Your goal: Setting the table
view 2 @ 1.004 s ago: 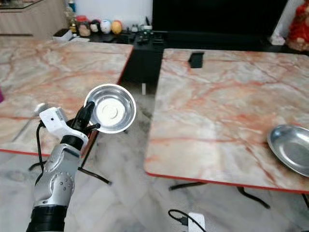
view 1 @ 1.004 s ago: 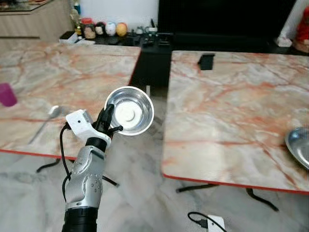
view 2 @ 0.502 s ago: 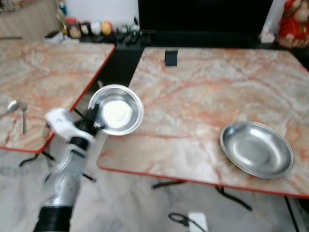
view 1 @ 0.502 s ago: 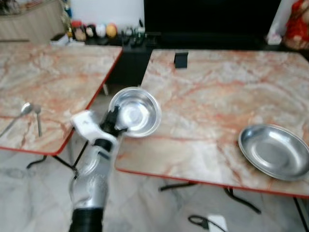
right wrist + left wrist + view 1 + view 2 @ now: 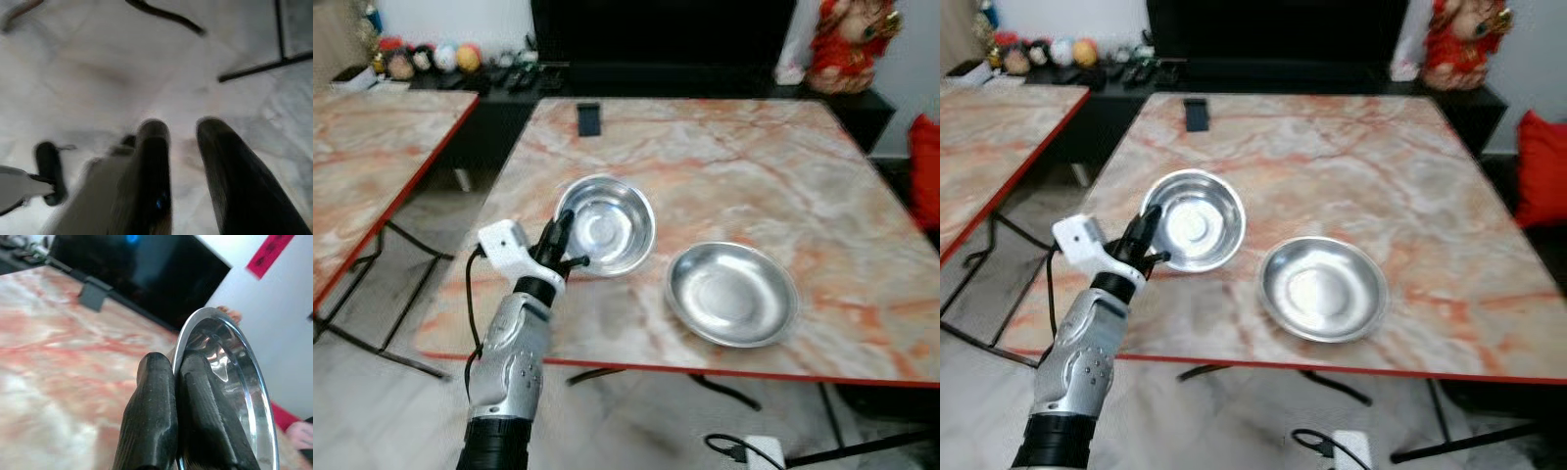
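Over the marble table (image 5: 783,157), left fingers (image 5: 151,416) pinch an empty steel bowl (image 5: 605,225) beside an empty plate (image 5: 732,294).

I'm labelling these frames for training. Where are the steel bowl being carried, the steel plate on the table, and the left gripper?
steel bowl (image 5: 607,223), left eye view, inner bottom.
steel plate (image 5: 731,294), left eye view, centre of its dish.
left gripper (image 5: 562,242), left eye view, between its fingertips at the bowl's rim.

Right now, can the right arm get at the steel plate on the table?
Probably yes, with a lift. The right claw hangs low over the floor, fingers apart and holding nothing. The steel plate lies bare near the table's front edge; the left claw holds the bowl beside it.
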Controlling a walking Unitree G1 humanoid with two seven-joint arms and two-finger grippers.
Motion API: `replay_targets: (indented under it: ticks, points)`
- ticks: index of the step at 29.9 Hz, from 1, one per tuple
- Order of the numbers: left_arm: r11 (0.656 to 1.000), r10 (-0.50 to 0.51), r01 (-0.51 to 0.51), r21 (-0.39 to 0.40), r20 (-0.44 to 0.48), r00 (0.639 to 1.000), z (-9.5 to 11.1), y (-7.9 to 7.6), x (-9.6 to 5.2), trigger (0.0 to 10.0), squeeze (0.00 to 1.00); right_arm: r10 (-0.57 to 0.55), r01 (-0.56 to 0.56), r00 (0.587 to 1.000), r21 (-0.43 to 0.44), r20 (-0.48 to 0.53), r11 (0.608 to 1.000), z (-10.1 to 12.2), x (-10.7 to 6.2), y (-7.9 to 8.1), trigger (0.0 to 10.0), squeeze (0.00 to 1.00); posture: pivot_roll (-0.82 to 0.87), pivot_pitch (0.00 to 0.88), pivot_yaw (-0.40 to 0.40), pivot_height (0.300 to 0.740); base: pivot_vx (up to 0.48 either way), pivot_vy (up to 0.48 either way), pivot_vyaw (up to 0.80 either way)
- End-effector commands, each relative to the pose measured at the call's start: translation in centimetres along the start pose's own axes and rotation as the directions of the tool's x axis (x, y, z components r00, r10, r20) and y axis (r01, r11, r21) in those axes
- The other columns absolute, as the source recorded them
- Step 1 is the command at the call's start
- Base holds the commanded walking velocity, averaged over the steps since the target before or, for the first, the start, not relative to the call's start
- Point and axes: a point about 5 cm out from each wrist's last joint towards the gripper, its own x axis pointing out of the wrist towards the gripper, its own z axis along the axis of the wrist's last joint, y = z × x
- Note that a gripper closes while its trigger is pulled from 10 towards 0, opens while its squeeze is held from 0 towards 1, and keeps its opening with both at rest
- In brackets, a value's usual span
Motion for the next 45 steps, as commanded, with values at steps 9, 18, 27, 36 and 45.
replay_targets:
  ticks: [9,18,27,36,45]
  points:
    - [1.000,0.022,-0.022,0.014,0.012,1.000,0.3,0.5,-0.2,10.0,0.00,0.011,-0.011,1.000,0.001,-0.006,1.000,-0.2,0.0,0.5,10.0,0.00,0.00,0.000,-0.005,0.740,0.000,-0.377,0.00]
    - [0.996,0.033,-0.028,0.089,-0.053,0.998,0.0,1.1,-0.2,10.0,0.00,0.013,-0.013,1.000,0.003,-0.005,1.000,-0.1,0.0,0.4,10.0,0.00,0.00,0.000,-0.010,0.740,0.000,-0.206,0.00]
    - [0.969,0.043,-0.018,0.248,-0.094,0.995,2.2,3.7,0.2,10.0,0.00,0.013,-0.013,1.000,-0.002,-0.006,1.000,-0.1,0.0,0.5,10.0,0.00,0.00,0.000,-0.009,0.740,0.000,0.000,0.00]
    - [0.981,0.090,-0.040,0.189,-0.264,0.960,1.3,5.0,1.5,10.0,0.00,0.017,-0.017,1.000,0.000,-0.006,1.000,0.0,0.0,0.6,10.0,0.00,0.00,0.000,-0.004,0.740,0.000,0.000,0.00]
    - [0.993,0.099,-0.076,0.092,-0.283,0.954,0.8,4.9,2.0,10.0,0.00,0.016,-0.016,1.000,0.002,-0.007,1.000,0.0,0.0,0.6,10.0,0.00,0.00,0.000,-0.005,0.740,0.000,0.000,0.00]
